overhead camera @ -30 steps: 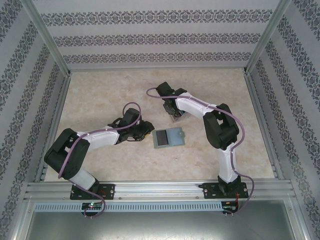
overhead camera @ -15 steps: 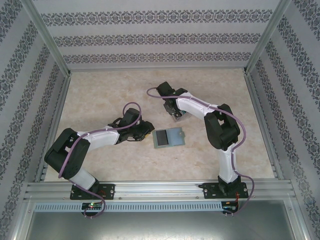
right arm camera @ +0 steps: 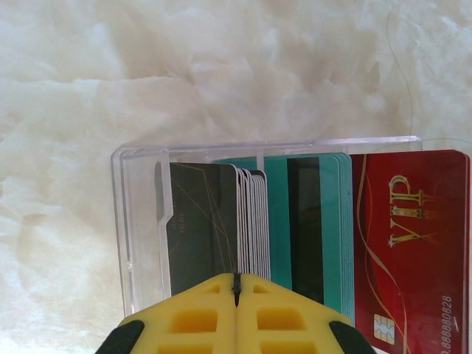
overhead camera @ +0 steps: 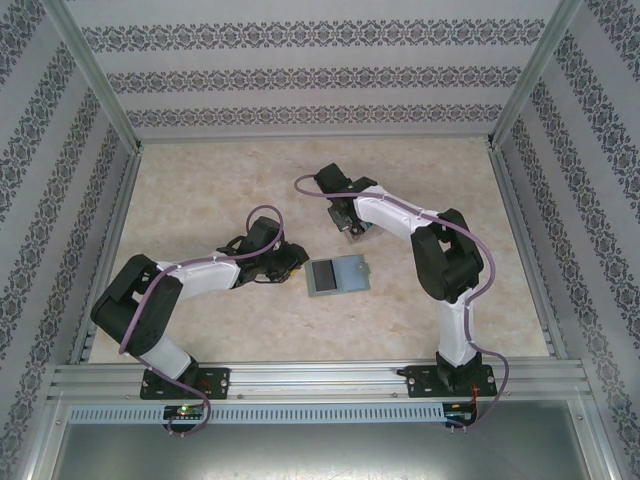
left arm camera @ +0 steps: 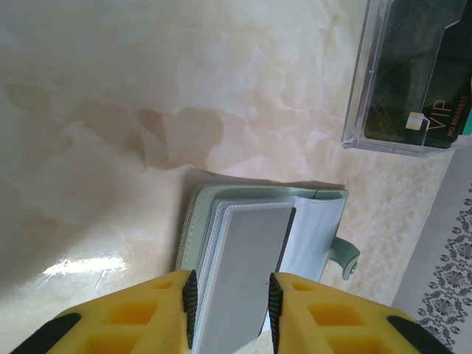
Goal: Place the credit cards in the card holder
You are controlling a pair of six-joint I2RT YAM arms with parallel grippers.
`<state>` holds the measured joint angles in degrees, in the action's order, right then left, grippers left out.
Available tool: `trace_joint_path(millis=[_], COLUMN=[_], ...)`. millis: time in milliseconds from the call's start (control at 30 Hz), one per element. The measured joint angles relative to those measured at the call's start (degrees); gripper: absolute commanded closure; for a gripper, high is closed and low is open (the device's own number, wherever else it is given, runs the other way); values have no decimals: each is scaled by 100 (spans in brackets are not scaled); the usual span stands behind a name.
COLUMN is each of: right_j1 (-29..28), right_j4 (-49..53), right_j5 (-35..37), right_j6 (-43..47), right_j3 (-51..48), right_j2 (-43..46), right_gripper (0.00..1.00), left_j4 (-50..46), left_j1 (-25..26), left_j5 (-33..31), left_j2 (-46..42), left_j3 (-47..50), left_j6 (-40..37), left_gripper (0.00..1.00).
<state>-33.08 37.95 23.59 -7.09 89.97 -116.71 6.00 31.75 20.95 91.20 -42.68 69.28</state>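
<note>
The grey-green card holder [overhead camera: 337,275] lies open in the middle of the table. In the left wrist view its pale sleeve leaf [left arm camera: 251,236] sits between the yellow fingers of my left gripper [left arm camera: 231,306], whose pads do not yet press on the long edges. That gripper [overhead camera: 292,262] is at the holder's left end. The credit cards stand in a clear tray [right arm camera: 118,221]: a dark grey card [right arm camera: 199,221], white-edged ones [right arm camera: 254,221], teal cards [right arm camera: 276,221] and a red VIP card [right arm camera: 409,243]. My right gripper [right arm camera: 237,284] is shut on the dark grey card's edge, above the tray [overhead camera: 352,232].
The holder's snap tab [left arm camera: 346,254] sticks out on its right side. The clear tray [left arm camera: 358,110] lies just beyond the holder, close to it. Aluminium rails [overhead camera: 300,380] border the marble table, with patterned walls around. Open tabletop lies left and far back.
My right gripper's jaws have closed over the tray of cards. Both arms and the holder stay where they were.
</note>
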Motion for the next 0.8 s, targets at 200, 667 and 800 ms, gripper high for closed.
trace_joint_path(millis=[200,667,800], right_j1=[59,192,415], right_j4=[-2,57,15], right_j5=[-232,-1091,-1300], right_j6=[-4,-356,-527], right_j3=[-7,-249,-249], right_j2=[160,883,1093], right_gripper=[100,100,100], left_j4=[0,-11,-24], left_j1=[0,0,0], left_j5=[0,-2,20], left_j2=[4,4,4], left_j3=[0,-35,-181], left_j6=[0,-92,-153], left_gripper=[66,64,64])
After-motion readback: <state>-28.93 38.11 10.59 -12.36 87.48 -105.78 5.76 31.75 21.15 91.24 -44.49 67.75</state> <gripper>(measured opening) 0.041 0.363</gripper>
